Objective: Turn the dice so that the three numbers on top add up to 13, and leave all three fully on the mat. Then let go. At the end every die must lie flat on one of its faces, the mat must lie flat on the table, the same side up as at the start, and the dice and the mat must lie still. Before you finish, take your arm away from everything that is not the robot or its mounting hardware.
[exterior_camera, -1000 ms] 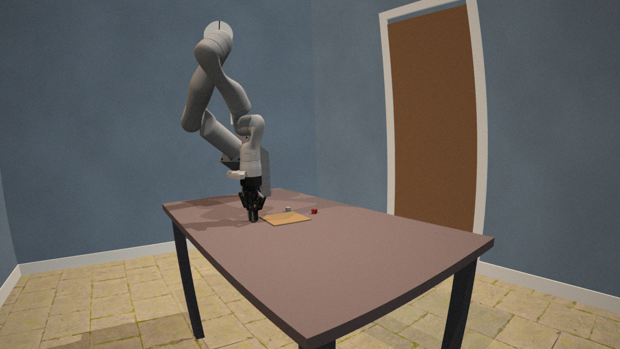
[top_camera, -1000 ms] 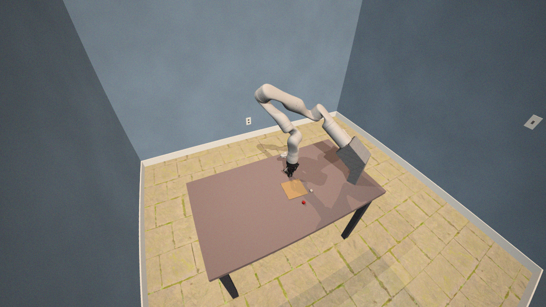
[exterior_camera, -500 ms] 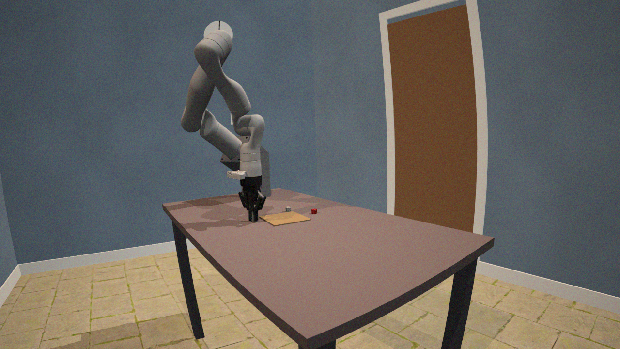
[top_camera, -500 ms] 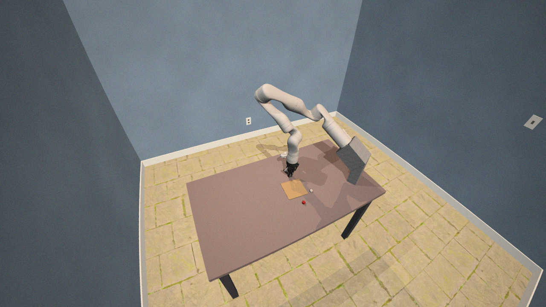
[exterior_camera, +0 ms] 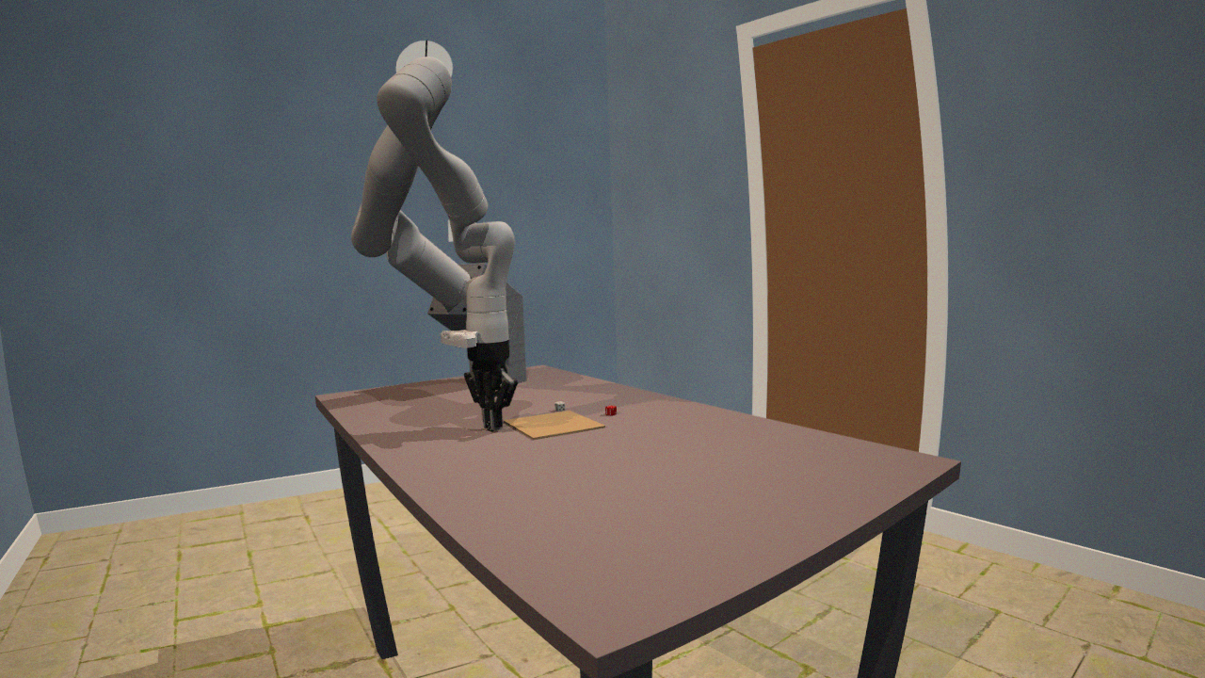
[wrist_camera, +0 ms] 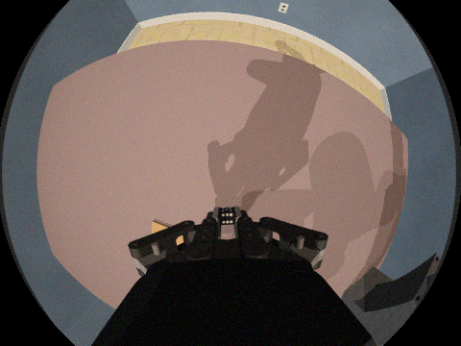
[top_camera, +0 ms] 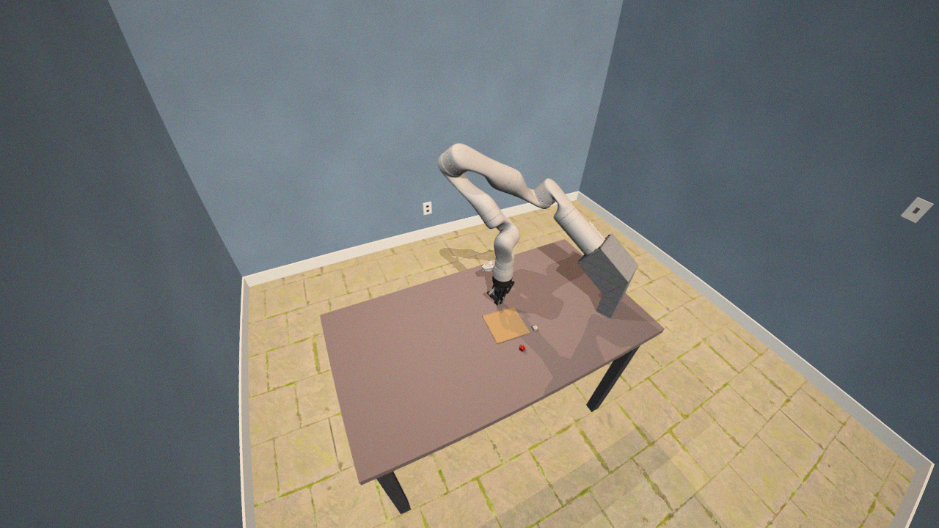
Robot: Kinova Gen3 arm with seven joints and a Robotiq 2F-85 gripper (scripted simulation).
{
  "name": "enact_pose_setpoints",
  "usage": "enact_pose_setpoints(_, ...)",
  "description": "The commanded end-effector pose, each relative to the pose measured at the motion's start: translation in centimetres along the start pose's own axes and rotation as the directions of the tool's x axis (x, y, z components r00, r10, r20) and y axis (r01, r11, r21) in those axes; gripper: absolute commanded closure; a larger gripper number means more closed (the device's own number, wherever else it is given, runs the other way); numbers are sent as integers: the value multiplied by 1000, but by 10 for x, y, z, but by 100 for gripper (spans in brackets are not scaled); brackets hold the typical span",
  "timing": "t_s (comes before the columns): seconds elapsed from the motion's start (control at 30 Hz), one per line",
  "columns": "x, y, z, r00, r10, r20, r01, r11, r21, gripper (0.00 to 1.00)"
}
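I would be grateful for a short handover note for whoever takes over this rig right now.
Gripper: shut on the black die, low at the table, just off the mat's edge nearest the arm.
White die: on the table beside the mat, not on it.
Red die: on the table off the mat's corner, not on it.
Mat: flat, no die on it.
Done: one die grasped.
Left: place all three on the mat with tops summing to 13, then release. Top faces are too small to read.
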State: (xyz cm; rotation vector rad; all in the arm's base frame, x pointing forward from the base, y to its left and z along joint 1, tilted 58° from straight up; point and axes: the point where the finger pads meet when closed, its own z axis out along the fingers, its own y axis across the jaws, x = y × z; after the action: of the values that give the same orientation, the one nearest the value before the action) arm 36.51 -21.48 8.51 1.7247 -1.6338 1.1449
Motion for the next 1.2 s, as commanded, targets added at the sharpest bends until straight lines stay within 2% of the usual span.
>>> enact_pose_setpoints(0.0,-3,-2,-8,1000,3,6,-3,1000,4,89)
enact_pose_setpoints(0.2,-3,-2,-18,1000,3,6,-3,1000,4,89)
enact_pose_setpoints(0.7,-2,-1,-69,1000,3,6,-3,1000,4,89)
enact_pose_setpoints(1.17,-2,-1,-95,1000,3,6,-3,1000,4,89)
